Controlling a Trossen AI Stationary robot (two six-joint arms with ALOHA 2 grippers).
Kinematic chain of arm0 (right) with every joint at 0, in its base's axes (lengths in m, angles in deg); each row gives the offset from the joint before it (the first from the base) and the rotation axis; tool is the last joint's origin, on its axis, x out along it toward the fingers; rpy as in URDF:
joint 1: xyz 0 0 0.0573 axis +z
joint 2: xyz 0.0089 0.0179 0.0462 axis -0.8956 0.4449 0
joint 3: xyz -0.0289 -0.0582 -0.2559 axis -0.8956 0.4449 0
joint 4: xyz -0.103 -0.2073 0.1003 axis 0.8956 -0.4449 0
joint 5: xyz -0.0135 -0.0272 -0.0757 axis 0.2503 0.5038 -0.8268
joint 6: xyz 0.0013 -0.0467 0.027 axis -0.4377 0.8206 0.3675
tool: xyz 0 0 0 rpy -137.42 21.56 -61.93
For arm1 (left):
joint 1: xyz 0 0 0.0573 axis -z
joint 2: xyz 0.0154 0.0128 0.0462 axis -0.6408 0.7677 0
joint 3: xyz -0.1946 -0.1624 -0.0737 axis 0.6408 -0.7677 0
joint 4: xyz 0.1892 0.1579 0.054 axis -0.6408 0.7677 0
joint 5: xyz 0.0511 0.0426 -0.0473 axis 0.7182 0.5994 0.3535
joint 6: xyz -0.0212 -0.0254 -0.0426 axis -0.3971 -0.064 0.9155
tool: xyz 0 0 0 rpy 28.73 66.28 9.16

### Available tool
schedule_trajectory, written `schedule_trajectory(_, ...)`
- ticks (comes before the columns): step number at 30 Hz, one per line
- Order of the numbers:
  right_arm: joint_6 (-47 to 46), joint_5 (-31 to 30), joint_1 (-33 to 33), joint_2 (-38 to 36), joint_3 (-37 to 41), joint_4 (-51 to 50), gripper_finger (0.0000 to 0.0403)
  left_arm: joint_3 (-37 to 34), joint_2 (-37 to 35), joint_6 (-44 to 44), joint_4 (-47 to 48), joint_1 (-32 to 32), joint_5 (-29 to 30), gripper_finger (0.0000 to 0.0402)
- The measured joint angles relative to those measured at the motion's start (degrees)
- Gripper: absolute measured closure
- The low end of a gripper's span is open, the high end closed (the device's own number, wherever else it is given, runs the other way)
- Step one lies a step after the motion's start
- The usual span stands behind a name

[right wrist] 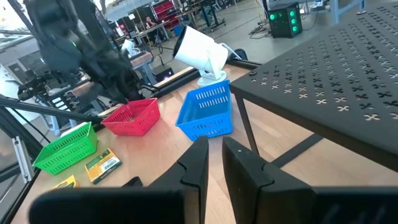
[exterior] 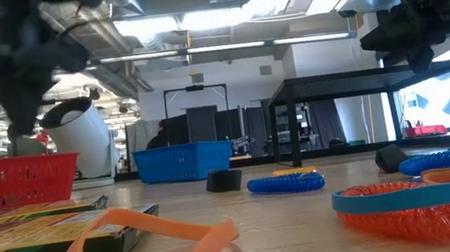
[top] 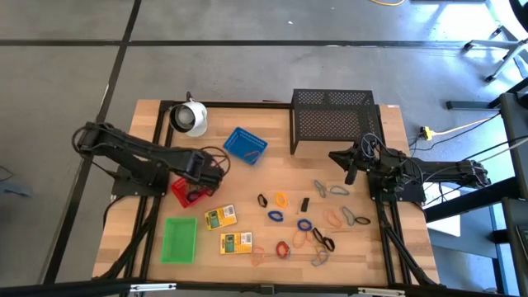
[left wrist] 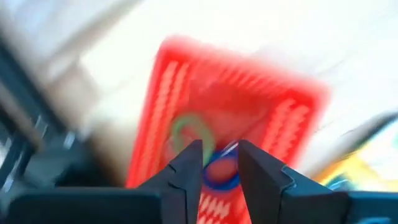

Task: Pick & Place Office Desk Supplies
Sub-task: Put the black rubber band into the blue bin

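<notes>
- Grey concrete floor is seen all round a light wooden table point(top: 148, 165), and in the low view a workshop with ceiling ducts and strip lights stretches behind it.
- Three small trays are counted: a red tray point(top: 183, 194) near the left edge, a green tray point(top: 179, 239) toward the front-left corner, and a blue tray point(top: 245, 145) farther back near the middle.
- Two yellow-green boxes point(top: 220, 217) are laid just right of the green tray, one behind the other.
- Well over a dozen coloured loops point(top: 275, 216) are scattered over the front-right part of the table: blue, orange, red, grey and black ones; an exact count cannot be made.
- A black wire-mesh rack point(top: 333, 120) is set at the back edge, right of centre, and a white round object point(top: 189, 117) near the back-left corner.
- The left end effector point(left wrist: 219, 167) is held over the red tray, its fingers spread apart with nothing pinched; a blue loop point(left wrist: 219, 175) and a green loop point(left wrist: 188, 132) are seen inside the tray below.
- The right end effector point(right wrist: 214, 158) is held above the table just in front of the rack's right end, its fingers nearly pressed together on nothing.
- Bare wood is left open between the blue tray and the loops, and along the front edge.
</notes>
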Motion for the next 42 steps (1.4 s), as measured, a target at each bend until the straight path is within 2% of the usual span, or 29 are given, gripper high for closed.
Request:
schedule_trajectory(3,0.0,0.0,0.0,0.0,0.0,0.0,0.0353,2.6,0.0,-9.5,-9.5,-0.2,3.9,0.0311)
schedule_trajectory(10,0.0,0.0,0.0,0.0,0.0,0.0,0.0353,2.6,3.3,-52.2,-41.0,0.2,4.1,0.0298)
schedule_trajectory(13,0.0,0.0,0.0,0.0,0.0,0.0,0.0353,2.6,5.9,-60.5,-50.9,-0.4,3.0,0.0290)
schedule_trajectory(17,0.0,0.0,0.0,0.0,0.0,0.0,0.0353,2.6,9.9,-63.8,-57.6,-1.8,-1.1,0.0280)
schedule_trajectory(24,0.0,0.0,0.0,0.0,0.0,0.0,0.0353,2.6,18.2,-63.3,-60.1,-3.5,-7.1,0.0264)
schedule_trajectory(31,0.0,0.0,0.0,0.0,0.0,0.0,0.0353,2.6,24.5,-63.1,-63.1,-2.2,-16.0,0.0254)
schedule_trajectory(42,0.1,0.0,0.0,0.0,0.0,-0.1,0.0353,2.7,29.6,-65.4,-64.8,-0.8,-16.7,0.0251)
